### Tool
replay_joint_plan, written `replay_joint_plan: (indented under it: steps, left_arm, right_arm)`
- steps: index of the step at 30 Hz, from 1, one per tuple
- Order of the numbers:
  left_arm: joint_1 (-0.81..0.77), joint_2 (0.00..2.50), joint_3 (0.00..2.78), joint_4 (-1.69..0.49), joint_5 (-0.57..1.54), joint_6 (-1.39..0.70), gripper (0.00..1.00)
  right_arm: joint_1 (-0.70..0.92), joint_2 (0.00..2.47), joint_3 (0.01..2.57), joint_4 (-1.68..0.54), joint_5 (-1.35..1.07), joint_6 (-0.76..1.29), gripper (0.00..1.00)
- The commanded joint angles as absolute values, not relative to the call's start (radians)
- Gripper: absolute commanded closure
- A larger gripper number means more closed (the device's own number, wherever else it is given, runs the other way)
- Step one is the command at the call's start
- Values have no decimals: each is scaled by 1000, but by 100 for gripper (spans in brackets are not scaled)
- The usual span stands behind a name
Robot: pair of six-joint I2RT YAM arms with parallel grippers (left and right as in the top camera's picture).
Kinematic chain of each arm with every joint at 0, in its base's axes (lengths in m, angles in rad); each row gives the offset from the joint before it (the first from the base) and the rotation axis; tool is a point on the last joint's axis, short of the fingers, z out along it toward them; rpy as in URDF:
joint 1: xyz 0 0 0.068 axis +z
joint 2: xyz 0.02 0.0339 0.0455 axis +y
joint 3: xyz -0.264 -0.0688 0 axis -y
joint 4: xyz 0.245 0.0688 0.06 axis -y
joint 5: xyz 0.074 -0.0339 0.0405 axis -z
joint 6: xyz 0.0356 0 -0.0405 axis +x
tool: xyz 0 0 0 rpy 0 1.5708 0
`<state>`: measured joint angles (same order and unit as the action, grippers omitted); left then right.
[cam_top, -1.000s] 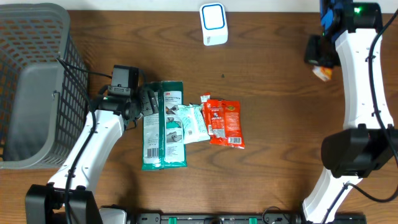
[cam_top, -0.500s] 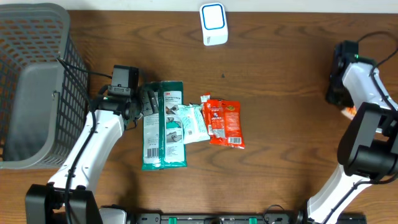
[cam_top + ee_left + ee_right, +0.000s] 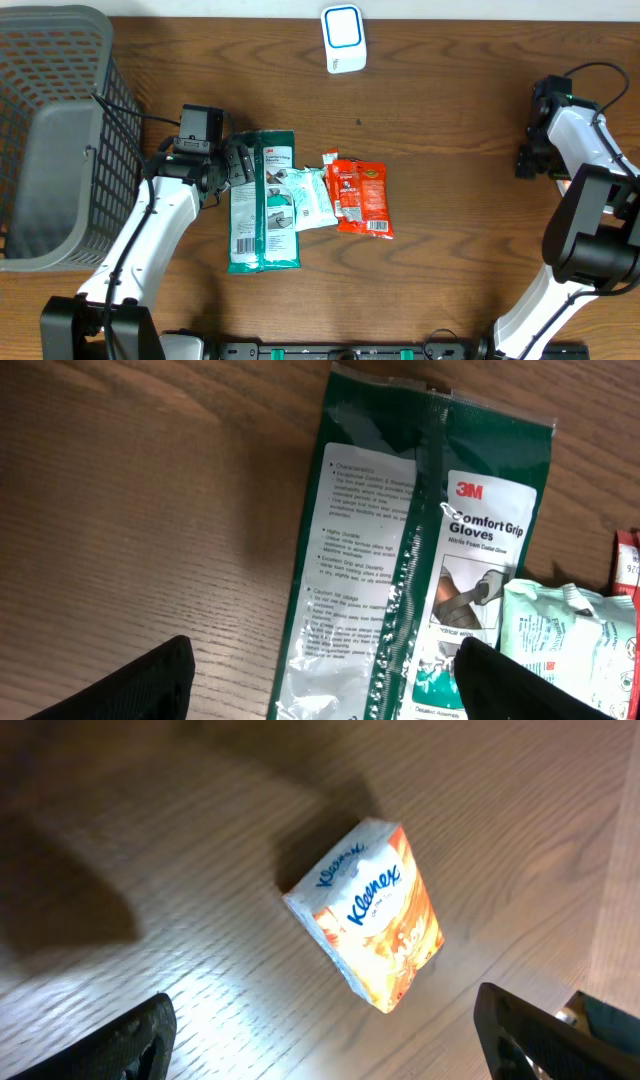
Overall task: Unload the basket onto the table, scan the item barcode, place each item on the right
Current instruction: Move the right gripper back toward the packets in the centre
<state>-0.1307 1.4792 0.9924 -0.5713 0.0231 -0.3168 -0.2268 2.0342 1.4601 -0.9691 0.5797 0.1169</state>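
Nearest the robot's side of the bench (image 3: 450,250) lies a row of flat packets, touching or overlapping; furthest left is the green glove packaging (image 3: 264,205), printed "3M Comfort Grip Gloves", though whether it is one wide packet or two side by side I cannot tell; one pale teal-and-white packet (image 3: 315,198) overlaps its right edge, and beside that lie what look like two red-orange packets (image 3: 362,198); the left hand (image 3: 325,660) hangs over the far left part of the green packaging, its fingers (image 3: 130,685) spread wide apart and gripping nothing; well apart, by the bench's right edge, the right hand (image 3: 325,1010) also has its fingers (image 3: 110,1045) wide apart, and below it one orange-and-white Kleenex tissue pack (image 3: 370,910) lies loose on the wood, touched by neither finger, with bare bench around it; along the left side stands one grey mesh basket (image 3: 50,130), reaching from mid-bench to the far edge, with the left arm's own black cable looping over its rim; furthest away, at the far edge near the middle, sits one white scanner (image 3: 343,38) with a blue-outlined face, nothing between it and the packets.
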Motion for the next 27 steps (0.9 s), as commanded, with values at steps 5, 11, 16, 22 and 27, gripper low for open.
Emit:
replay_joint_plan:
  steps: [5, 11, 16, 22, 27]
  left_arm:
    - [-128, 1485, 984, -570, 15, -319, 16]
    - [-128, 1485, 984, -570, 15, -319, 16]
    - [-128, 1485, 984, -570, 15, -319, 16]
    - [-128, 1485, 984, -570, 15, -319, 16]
    - [-128, 1485, 984, -570, 15, -319, 16]
  right_arm:
    - [-158, 1985, 1591, -1109, 252, 110, 17]
    - [-60, 1985, 1670, -1268, -144, 78, 23]
    - [14, 1985, 1653, -1294, -348, -35, 22]
    - [28, 1985, 1608, -1263, -579, -77, 28]
    - [75, 1985, 1499, -1151, -654, -84, 43]
